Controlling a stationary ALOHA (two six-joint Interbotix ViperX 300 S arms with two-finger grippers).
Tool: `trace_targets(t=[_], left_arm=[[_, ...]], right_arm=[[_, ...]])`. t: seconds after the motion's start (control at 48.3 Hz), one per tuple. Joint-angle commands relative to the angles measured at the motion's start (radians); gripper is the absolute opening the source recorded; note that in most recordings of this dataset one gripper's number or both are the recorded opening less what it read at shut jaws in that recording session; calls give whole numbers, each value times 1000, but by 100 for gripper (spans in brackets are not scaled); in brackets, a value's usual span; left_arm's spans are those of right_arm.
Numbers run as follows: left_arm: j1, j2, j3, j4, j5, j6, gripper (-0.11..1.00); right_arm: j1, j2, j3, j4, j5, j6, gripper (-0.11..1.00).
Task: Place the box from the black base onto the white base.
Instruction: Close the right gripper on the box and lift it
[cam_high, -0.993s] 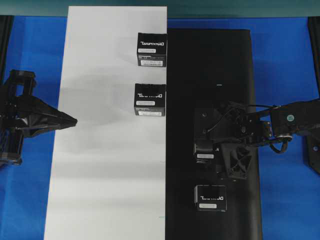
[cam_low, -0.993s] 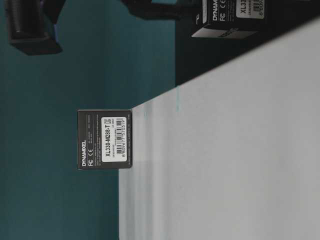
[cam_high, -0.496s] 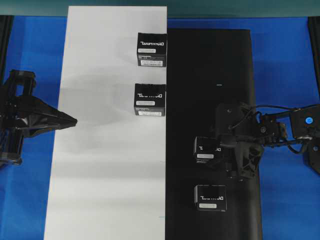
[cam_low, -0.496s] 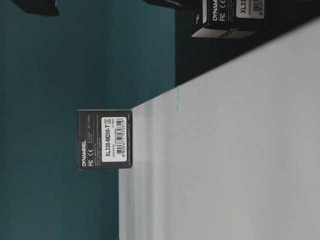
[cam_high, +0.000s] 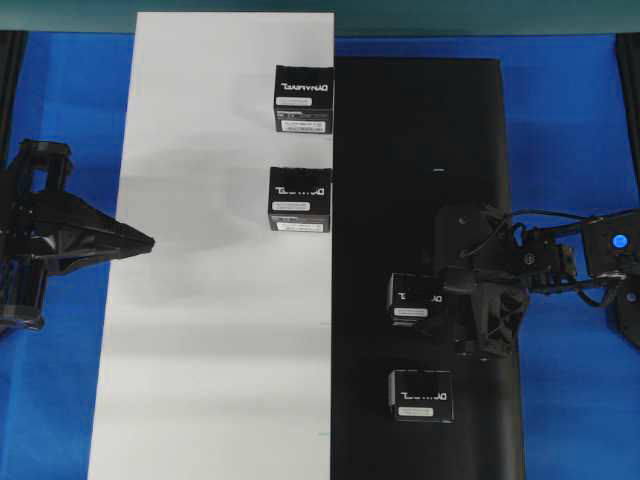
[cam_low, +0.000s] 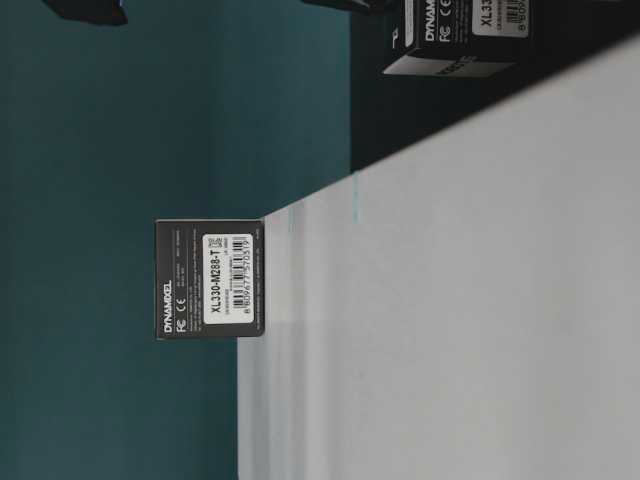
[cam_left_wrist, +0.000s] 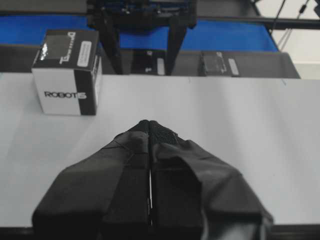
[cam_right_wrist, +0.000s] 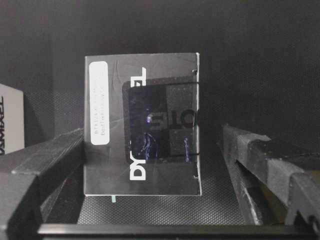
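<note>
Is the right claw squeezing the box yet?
Apart. In the right wrist view the box sits between the right claw's open fingers, with a dark gap showing only on the right side.

Our left gripper (cam_high: 148, 241) at left of the overhead frame, fingers pressed together, our right gripper (cam_high: 452, 308) at lower right, jaws spread wide, tilted steeply down

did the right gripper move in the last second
Yes. In the overhead view the right gripper has pulled back toward the black base's right edge, exposing the box it covered.
</note>
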Motion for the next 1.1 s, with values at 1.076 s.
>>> trace_targets(t=[1.076], left_arm=[[3, 2, -21, 3, -5, -2, -6]], right_arm=[[29, -35, -21, 3, -46, -5, 58]])
